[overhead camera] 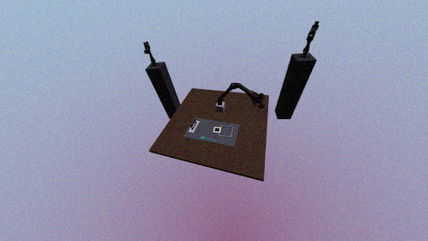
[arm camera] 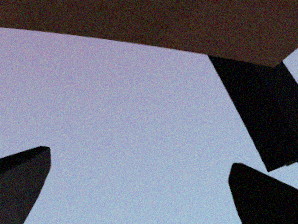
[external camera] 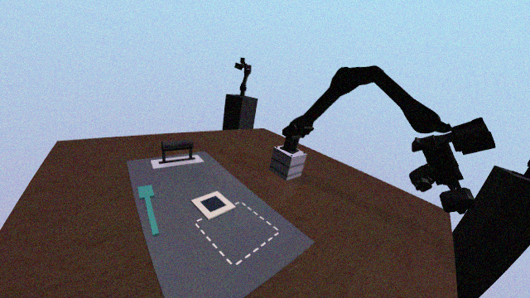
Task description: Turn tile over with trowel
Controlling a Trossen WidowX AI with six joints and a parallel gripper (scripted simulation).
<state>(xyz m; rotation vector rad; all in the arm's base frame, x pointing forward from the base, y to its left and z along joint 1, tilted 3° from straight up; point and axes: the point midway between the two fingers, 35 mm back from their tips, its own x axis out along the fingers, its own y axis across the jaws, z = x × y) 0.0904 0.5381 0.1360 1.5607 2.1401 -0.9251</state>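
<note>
A pale square tile (overhead camera: 214, 130) (external camera: 224, 208) lies flat on the grey mat (overhead camera: 207, 132) (external camera: 174, 248), its dark marked square facing up. It lies across one side of the dashed outline (external camera: 237, 264), mostly outside it. The teal trowel (overhead camera: 202, 138) (external camera: 151, 215) lies flat near the mat's long edge, apart from the tile, its handle parallel to that edge or nearly so. My gripper (overhead camera: 258, 105) (external camera: 440, 192) (arm camera: 143, 165) is open and empty, raised near the table's far right edge, well away from tile and trowel. Neither shows in the wrist view.
A black raised bar (overhead camera: 194, 124) (external camera: 177, 146) stands on a white plate (external camera: 156, 164) at one end of the mat. The arm's base block (overhead camera: 220, 107) (external camera: 288, 163) stands beside the mat on the brown table (overhead camera: 207, 155) (external camera: 83, 199) (arm camera: 125, 20). Dark pillars (overhead camera: 295, 88) (external camera: 489, 232) (arm camera: 250, 105) carrying other arms stand beyond the table.
</note>
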